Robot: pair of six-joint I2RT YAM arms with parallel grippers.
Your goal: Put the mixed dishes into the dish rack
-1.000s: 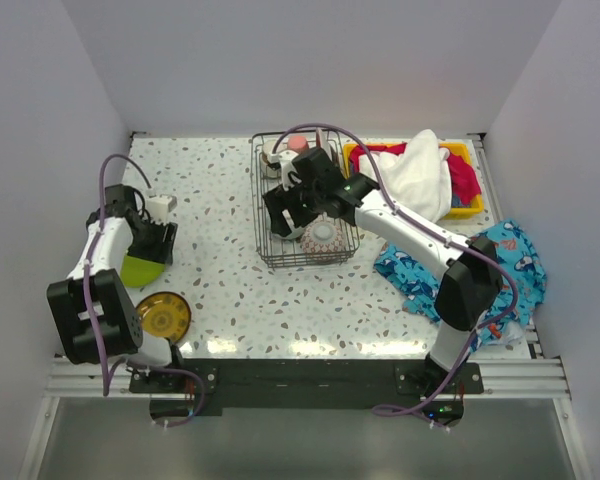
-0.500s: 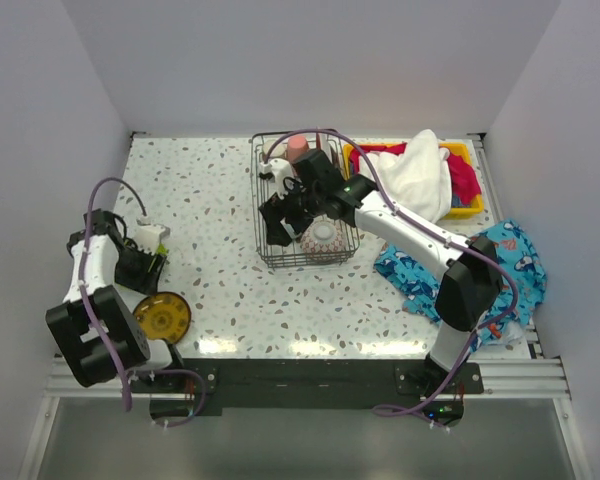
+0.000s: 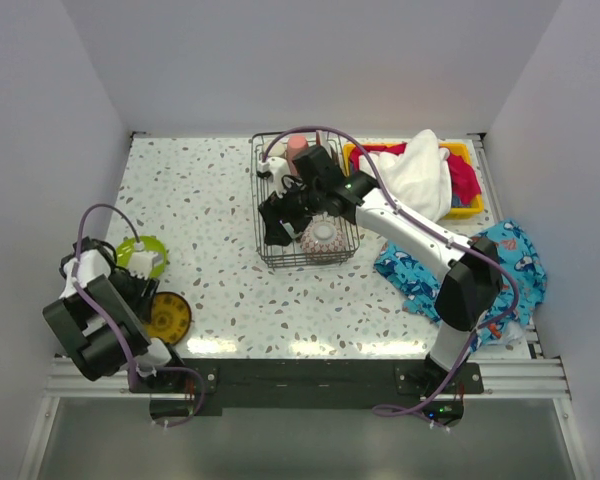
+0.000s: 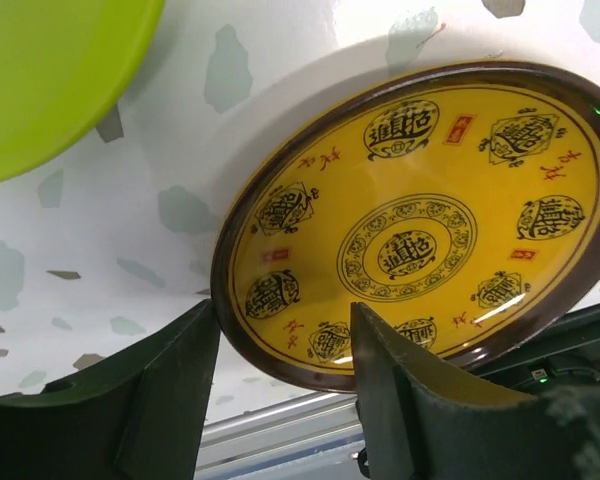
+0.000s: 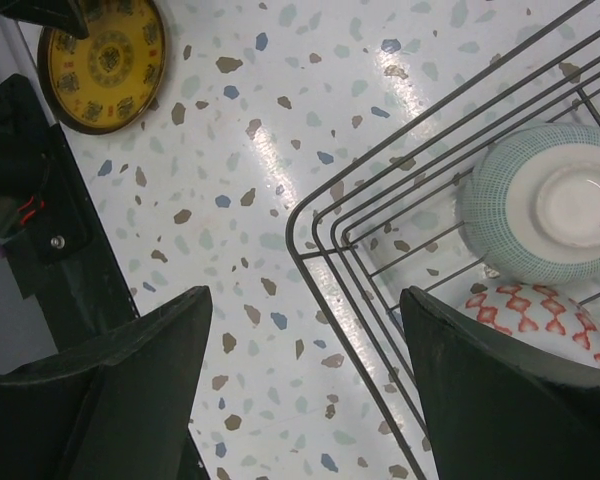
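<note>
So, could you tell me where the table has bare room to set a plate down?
Widest bare patch: back left, between the lime-green plate and the dish rack. Another strip runs in front of the rack, between the amber plate and the blue fish-print cloth. Crowded: the right side, with yellow bin and cloth, and the near-left corner.

An amber patterned plate lies flat on the worktop at the near left. A lime-green plate lies just beside it, not touching. The wire dish rack holds two upturned patterned bowls and a pink cup.

Two bowls in dish rack; two plates well left.
</note>
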